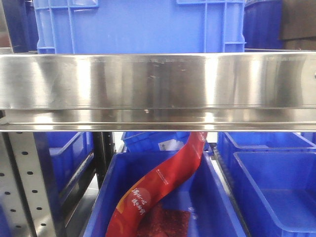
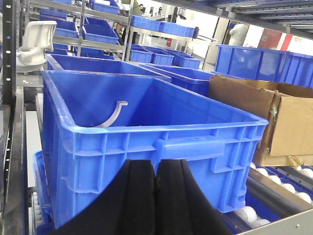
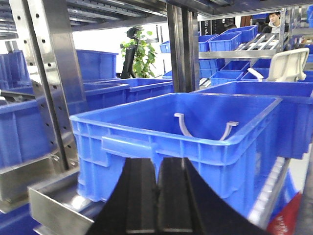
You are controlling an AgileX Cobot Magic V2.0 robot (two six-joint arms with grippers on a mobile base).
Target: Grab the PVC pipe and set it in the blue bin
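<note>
Blue bin [image 3: 195, 142] on steel shelving; a curved white PVC pipe [image 3: 205, 128] clip lies inside it, against the inner wall, seen also from the left wrist view [image 2: 113, 115]. Left gripper [image 2: 155, 196]: black fingers pressed together, empty, just in front of the bin's handle. Right gripper [image 3: 157, 200]: fingers likewise together, empty, before the bin's near wall. Front view: steel shelf rail [image 1: 158, 89]; red packaging [image 1: 158, 185] in a lower bin. Cardboard box [image 2: 259, 117] beside the bin.
</note>
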